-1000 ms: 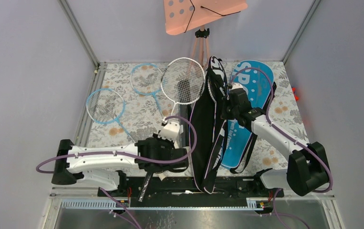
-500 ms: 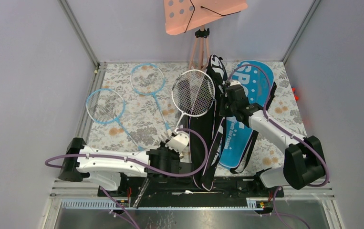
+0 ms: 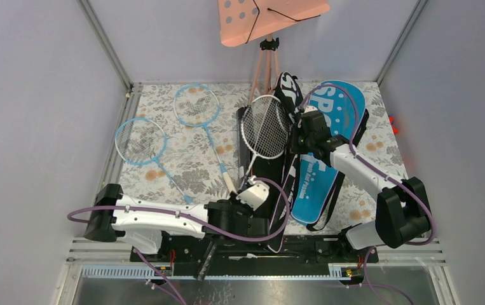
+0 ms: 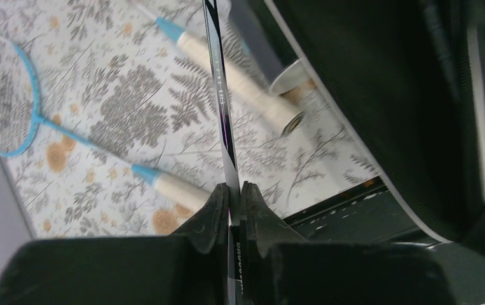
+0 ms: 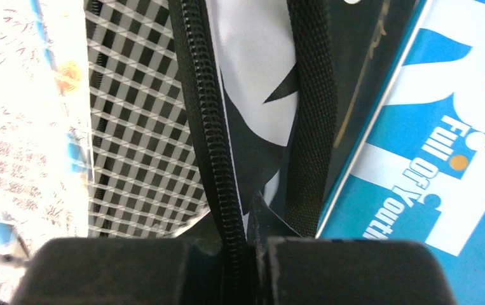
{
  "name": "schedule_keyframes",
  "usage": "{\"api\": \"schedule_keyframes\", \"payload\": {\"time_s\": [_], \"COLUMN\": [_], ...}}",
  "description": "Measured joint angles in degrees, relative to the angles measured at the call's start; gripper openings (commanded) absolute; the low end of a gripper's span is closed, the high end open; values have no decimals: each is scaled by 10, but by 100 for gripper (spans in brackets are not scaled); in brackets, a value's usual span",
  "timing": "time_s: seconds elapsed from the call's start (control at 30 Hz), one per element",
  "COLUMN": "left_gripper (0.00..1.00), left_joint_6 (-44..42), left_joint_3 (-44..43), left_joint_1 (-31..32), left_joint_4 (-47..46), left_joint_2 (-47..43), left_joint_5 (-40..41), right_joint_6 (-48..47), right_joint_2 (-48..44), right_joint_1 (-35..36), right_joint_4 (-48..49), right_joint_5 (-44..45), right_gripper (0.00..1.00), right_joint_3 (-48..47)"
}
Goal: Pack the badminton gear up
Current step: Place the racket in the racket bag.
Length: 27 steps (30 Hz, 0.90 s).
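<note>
My left gripper is shut on the thin shaft of the white-hooped racket. The racket's head lies over the open mouth of the black SPORT bag. My right gripper is shut on the black bag's zipper edge and holds the flap up. The racket's strings show beside that edge. Two light-blue rackets lie on the floral cloth at the left. The blue SPORT bag lies to the right. No shuttlecocks show, but a dark tube lies along the left side of the black bag.
The pink perforated board on its tripod stands at the back middle. Grey walls and metal frame rails close in the table on the left, back and right. The blue rackets' cream handles lie near my left gripper.
My left arm has moved to the right with the white racket, bringing its head from the cloth over the black bag's opening. The right gripper has stayed shut on the bag's flap.
</note>
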<state>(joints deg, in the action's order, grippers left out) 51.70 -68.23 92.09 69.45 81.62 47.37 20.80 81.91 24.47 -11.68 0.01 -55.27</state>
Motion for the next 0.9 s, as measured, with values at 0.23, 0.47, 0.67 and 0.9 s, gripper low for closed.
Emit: {"api": "schedule_keyframes", "payload": {"time_s": [0.23,0.47,0.67,0.9], "left_gripper": [0,0,0,0], "left_joint_6": [-137,-203,-200,-179], "left_joint_3": [1,41,42,42], "left_joint_1": [-26,-113,-181,-218], "left_joint_4": [-181,-332,-439,-511], "left_joint_2": [6,14,71,116], "left_joint_5": [-21,-87,-109,-137], "right_joint_6": [-6,-2,15,30], "right_joint_2": [-2,-25,-45,-69], "right_joint_1": [-1,-4,-3,-6], "right_joint_4": [24,47,72,123], "right_joint_5": [-82,-121,-178,-197], "right_gripper": [0,0,0,0], "right_joint_3": [15,50,79,110]}}
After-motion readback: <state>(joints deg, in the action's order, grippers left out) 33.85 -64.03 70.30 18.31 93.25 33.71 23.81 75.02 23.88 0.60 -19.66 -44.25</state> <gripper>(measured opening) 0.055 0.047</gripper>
